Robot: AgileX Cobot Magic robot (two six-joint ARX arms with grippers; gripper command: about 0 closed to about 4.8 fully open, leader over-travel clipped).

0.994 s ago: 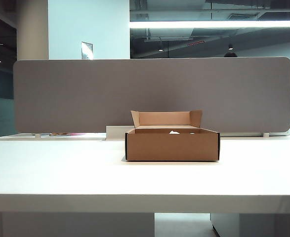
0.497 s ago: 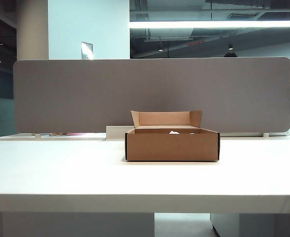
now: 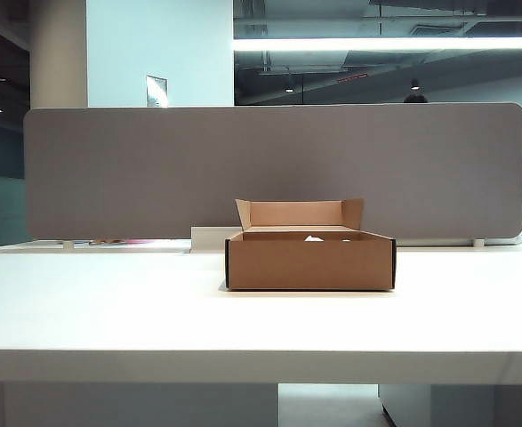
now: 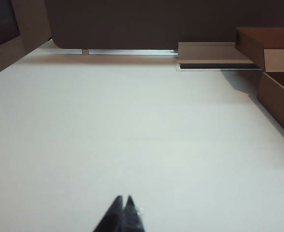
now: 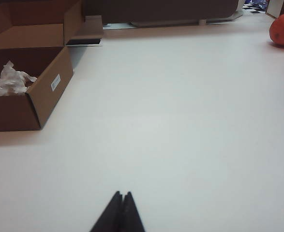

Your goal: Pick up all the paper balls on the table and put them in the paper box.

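Nearest us, the left tool and the right tool each hover low over the wide, flat white bench with their dark fingertips pressed together, holding nothing. Farther on, we see the shallow brown cardboard paper box at the bench's middle, crumpled white paper balls lying inside it. Behind stand a low white tray-like object and the grey fabric divider panel, with an orange-red ball off towards the bench's far right.
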